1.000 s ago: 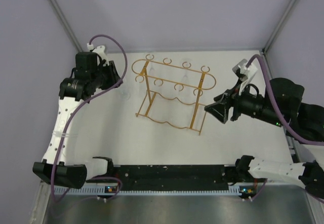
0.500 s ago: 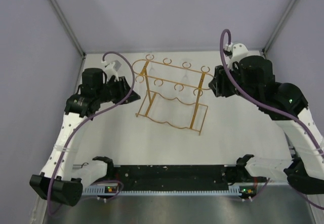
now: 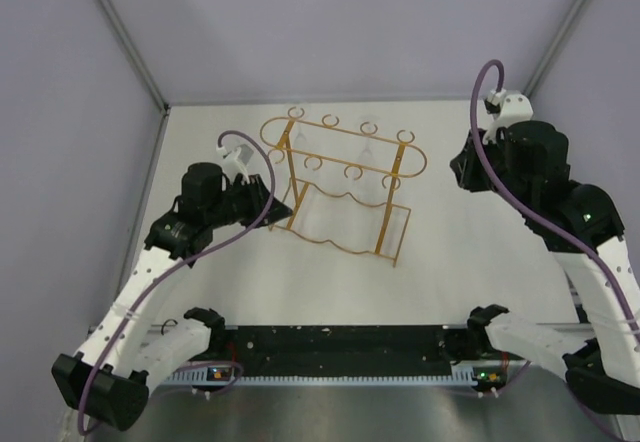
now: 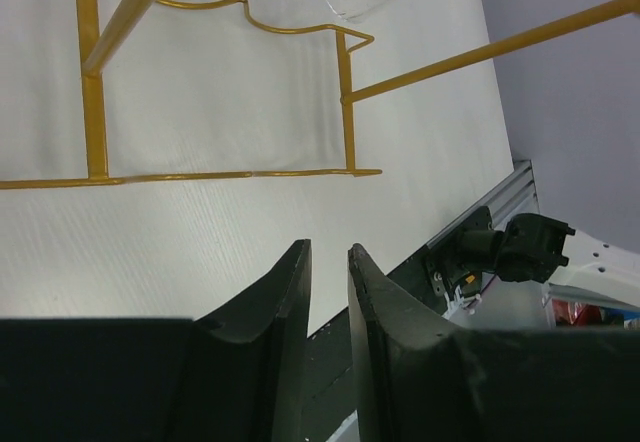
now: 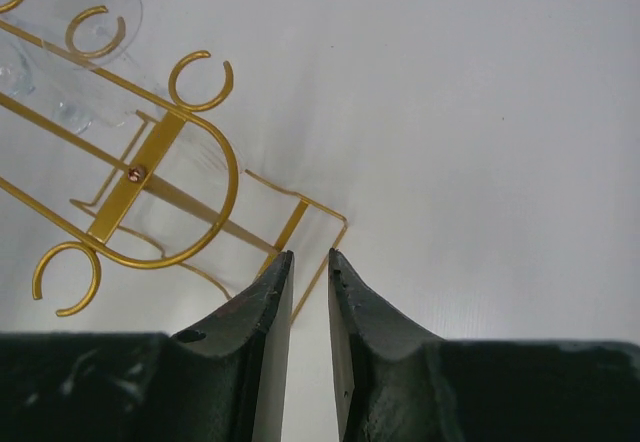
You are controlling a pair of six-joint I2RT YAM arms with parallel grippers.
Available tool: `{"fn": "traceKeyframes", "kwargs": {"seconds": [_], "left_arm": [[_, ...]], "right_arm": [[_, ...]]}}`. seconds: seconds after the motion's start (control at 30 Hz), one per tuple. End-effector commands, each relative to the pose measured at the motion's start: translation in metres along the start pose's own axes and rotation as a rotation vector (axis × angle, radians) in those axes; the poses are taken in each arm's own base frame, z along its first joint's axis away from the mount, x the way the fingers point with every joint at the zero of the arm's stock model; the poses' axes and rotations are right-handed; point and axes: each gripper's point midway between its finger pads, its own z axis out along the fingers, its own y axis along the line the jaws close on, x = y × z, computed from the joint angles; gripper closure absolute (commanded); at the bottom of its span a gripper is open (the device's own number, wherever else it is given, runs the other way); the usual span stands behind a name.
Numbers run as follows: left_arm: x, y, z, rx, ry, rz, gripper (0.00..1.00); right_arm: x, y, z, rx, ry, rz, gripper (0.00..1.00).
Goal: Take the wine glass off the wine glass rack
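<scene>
The wine glass rack (image 3: 345,162) is a gold wire frame standing mid-table. The wine glass (image 3: 367,150) hangs faintly among its top rails. My left gripper (image 3: 283,205) sits low by the rack's left post. In the left wrist view its jaws (image 4: 328,249) stand a narrow gap apart over bare table, short of the rack's base (image 4: 345,112). My right gripper (image 3: 460,174) hovers off the rack's right end. In the right wrist view it (image 5: 310,254) is narrowly open and empty above the base corner, with the rack's post (image 5: 140,177) and the clear glass (image 5: 100,72) up left.
A black rail (image 3: 340,342) with the arm bases runs along the near edge. Grey walls close in the table at the back and sides. The right arm's base (image 4: 520,247) shows in the left wrist view beyond the table edge.
The left gripper has moved toward the near side and right, up to the rack's left post. The right arm has swung from the rack's right side up to the back right. Both jaws have narrowed.
</scene>
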Motion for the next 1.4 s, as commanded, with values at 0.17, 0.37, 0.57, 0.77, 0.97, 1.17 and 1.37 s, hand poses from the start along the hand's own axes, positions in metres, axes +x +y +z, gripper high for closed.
{"fn": "traceKeyframes", "kwargs": {"seconds": [0.17,0.37,0.57,0.77,0.97,1.17,1.37], "left_arm": [[-0.018,-0.013,-0.012,0.057,-0.153,0.022,0.74],[-0.038,-0.029,-0.032,0.039,-0.22,0.06,0.72],[-0.053,-0.037,-0.044,0.019,-0.259,0.077,0.69],[-0.06,-0.046,-0.041,0.045,-0.252,0.076,0.69],[-0.069,-0.046,-0.036,0.033,-0.258,0.083,0.69],[-0.078,-0.05,-0.032,0.04,-0.26,0.089,0.69],[-0.086,-0.051,-0.03,0.03,-0.265,0.099,0.68]], "right_arm": [[-0.012,0.022,-0.011,-0.145,-0.064,0.077,0.68],[-0.012,0.034,-0.006,-0.204,-0.036,0.083,0.56],[-0.014,0.035,0.01,-0.187,-0.037,0.093,0.56],[-0.02,0.039,0.024,-0.181,-0.033,0.097,0.56],[-0.021,0.041,0.037,-0.171,-0.02,0.094,0.56],[-0.024,0.04,0.041,-0.162,-0.023,0.09,0.59],[-0.019,0.038,0.044,-0.15,-0.009,0.083,0.64]]}}
